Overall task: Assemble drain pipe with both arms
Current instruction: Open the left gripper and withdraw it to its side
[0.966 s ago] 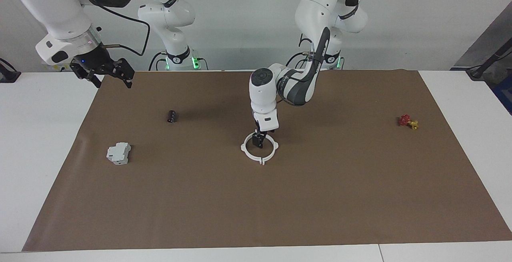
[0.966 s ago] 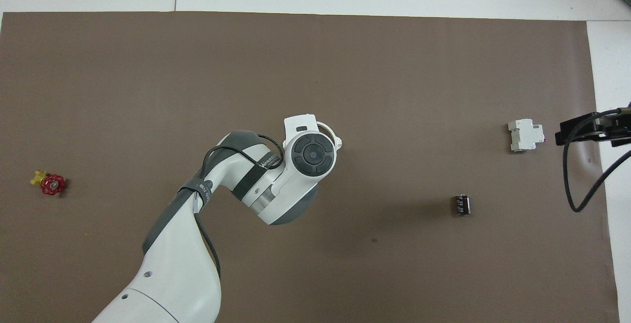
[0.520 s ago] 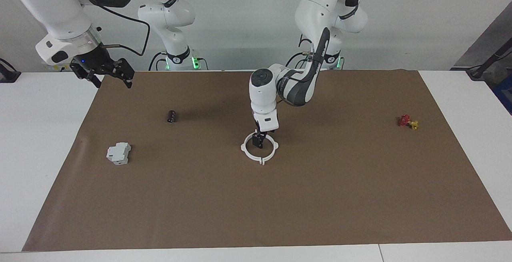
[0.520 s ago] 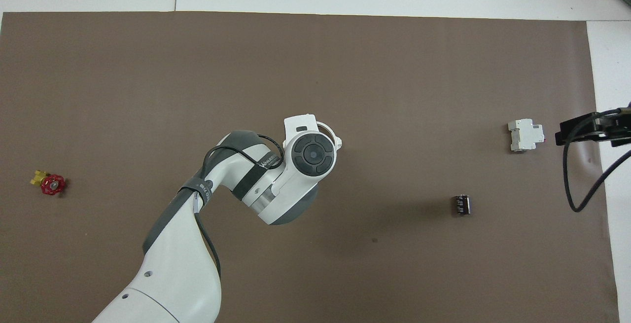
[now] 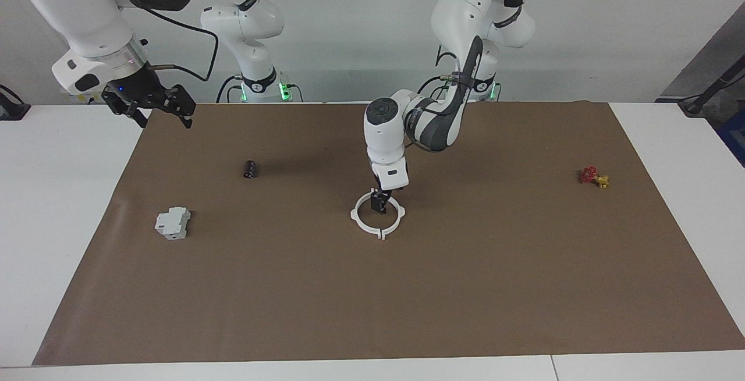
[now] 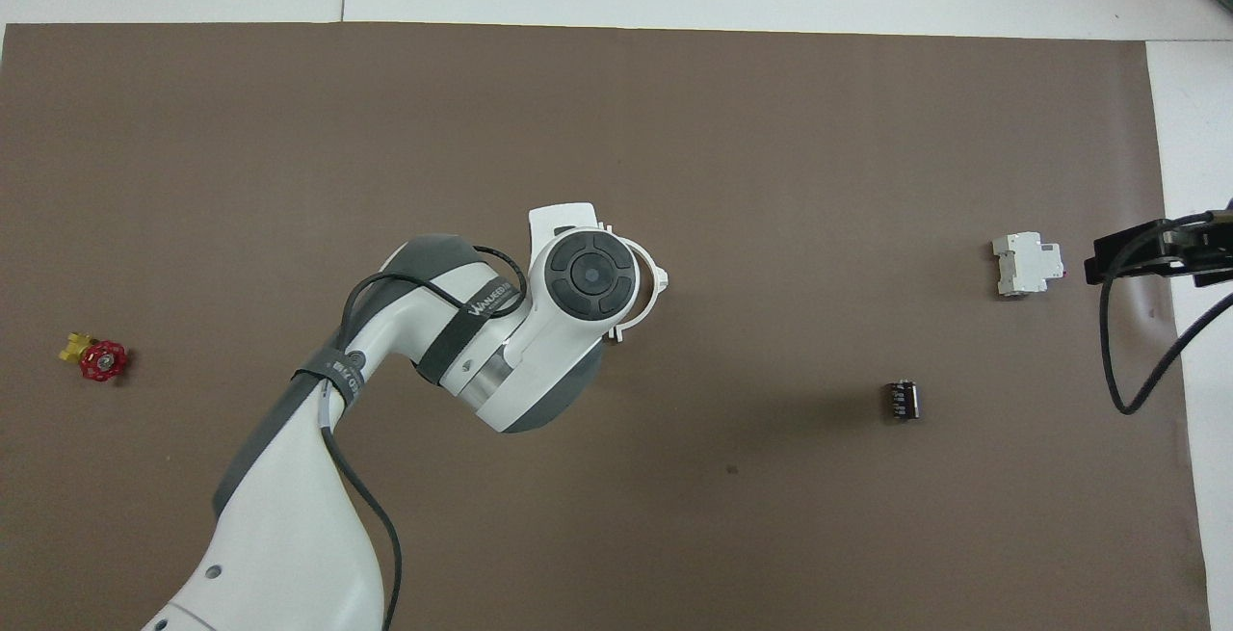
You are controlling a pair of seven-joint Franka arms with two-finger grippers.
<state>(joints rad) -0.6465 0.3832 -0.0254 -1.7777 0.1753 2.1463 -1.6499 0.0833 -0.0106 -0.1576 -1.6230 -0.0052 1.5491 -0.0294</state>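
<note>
Now the white ring [image 5: 377,222] lies flat in the middle of the brown mat [image 5: 465,288]. Just above it hangs the left gripper [image 5: 380,203], fingers spread. Over the mat's edge, the right gripper [image 5: 152,109] waits, spread too.

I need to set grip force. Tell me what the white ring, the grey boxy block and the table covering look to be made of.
White ring: probably hard plastic; thin, evenly white, with small moulded tabs. Grey boxy block: likely moulded plastic, matt light grey, with stepped, sharp-edged faces. Table covering: looks like matt brown paper or thin card, flat with one faint crease near the block.
</note>
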